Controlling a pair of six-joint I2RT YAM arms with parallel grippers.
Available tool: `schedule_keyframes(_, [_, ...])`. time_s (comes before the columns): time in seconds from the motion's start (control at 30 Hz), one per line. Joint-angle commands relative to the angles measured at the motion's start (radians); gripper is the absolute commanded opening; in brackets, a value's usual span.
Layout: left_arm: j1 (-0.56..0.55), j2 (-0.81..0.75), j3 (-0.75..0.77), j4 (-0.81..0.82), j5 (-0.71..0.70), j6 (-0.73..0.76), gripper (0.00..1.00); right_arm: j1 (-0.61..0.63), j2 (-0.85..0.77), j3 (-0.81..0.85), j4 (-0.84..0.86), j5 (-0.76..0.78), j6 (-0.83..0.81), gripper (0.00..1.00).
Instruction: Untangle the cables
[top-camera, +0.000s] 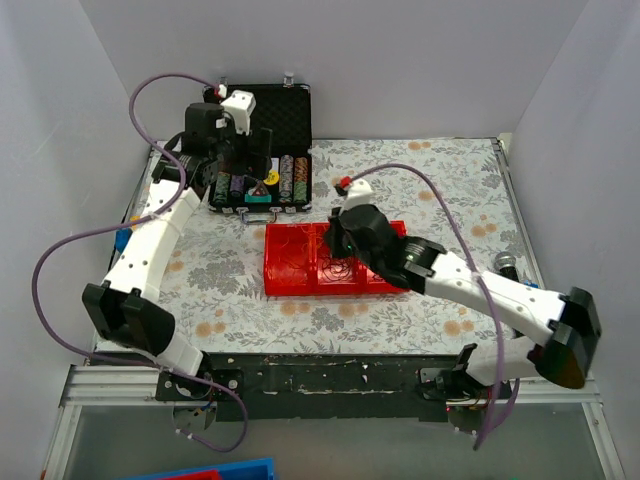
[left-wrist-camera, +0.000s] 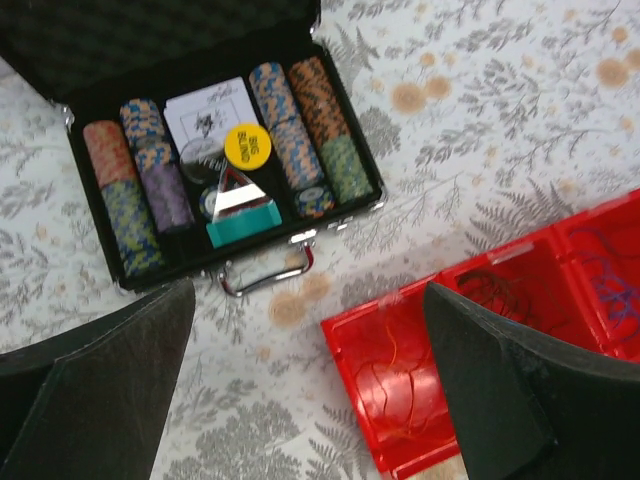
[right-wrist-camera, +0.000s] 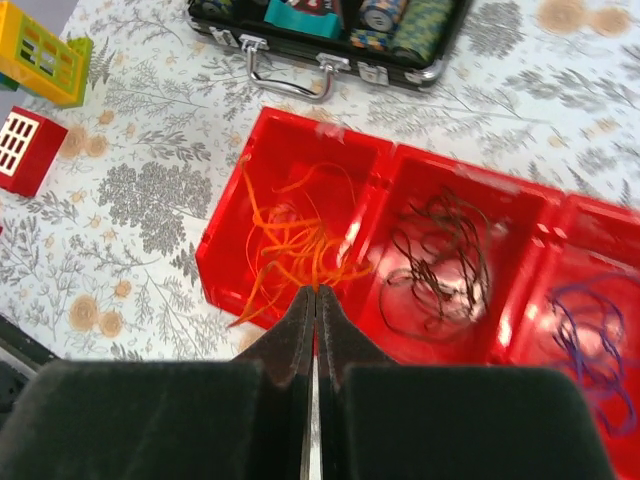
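Observation:
A red tray (right-wrist-camera: 385, 160) with three compartments holds the cables sorted by colour: orange wires (right-wrist-camera: 295, 240) on the left, dark wires (right-wrist-camera: 440, 265) in the middle, purple wires (right-wrist-camera: 590, 330) on the right. My right gripper (right-wrist-camera: 316, 290) hangs over the left compartment, jaws pressed together, with orange strands running up into its tip. In the top view it (top-camera: 335, 240) sits over the tray (top-camera: 290, 275). My left gripper (left-wrist-camera: 308, 300) is open and empty above the chip case, behind the tray's left end, where orange wires (left-wrist-camera: 395, 365) show.
An open black poker-chip case (left-wrist-camera: 150, 30) with chip stacks stands at the back left, its handle toward the tray. A yellow block (right-wrist-camera: 40, 55) and a red block (right-wrist-camera: 25, 150) lie left of the tray. A blue bin (top-camera: 220, 470) sits below the table's near edge.

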Motion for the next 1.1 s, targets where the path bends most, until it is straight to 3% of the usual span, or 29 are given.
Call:
schedule_keyframes(0.0, [0.008,-0.189,-0.101,0.037,0.004,0.006,0.98,-0.044,0.177,0.162,0.037,-0.165,-0.1,0.01])
schedule_keyframes(0.2, [0.01,-0.284,-0.199,0.105,0.015,0.032,0.98,-0.054,0.369,0.288,-0.004,-0.176,-0.108,0.01])
schedule_keyframes(0.47, [0.011,-0.25,-0.182,0.05,-0.02,0.02,0.98,-0.054,0.448,0.326,-0.045,-0.199,-0.083,0.01])
schedule_keyframes(0.53, [0.01,-0.258,-0.204,0.062,-0.022,0.014,0.98,-0.054,0.454,0.335,-0.072,-0.205,-0.08,0.23])
schedule_keyframes(0.6, [0.011,-0.267,-0.222,0.074,-0.02,0.012,0.98,-0.054,0.443,0.335,-0.079,-0.216,-0.078,0.56])
schedule_keyframes(0.67, [0.011,-0.27,-0.236,0.079,-0.02,0.012,0.98,-0.054,0.416,0.331,-0.079,-0.216,-0.08,0.75])
schedule_keyframes(0.77, [0.011,-0.269,-0.248,0.079,-0.023,0.005,0.98,-0.056,0.351,0.317,-0.082,-0.213,-0.081,0.82])
schedule_keyframes(1.07, [0.01,-0.264,-0.291,0.079,-0.132,-0.1,0.98,-0.163,0.075,0.141,-0.156,-0.259,-0.057,0.86])
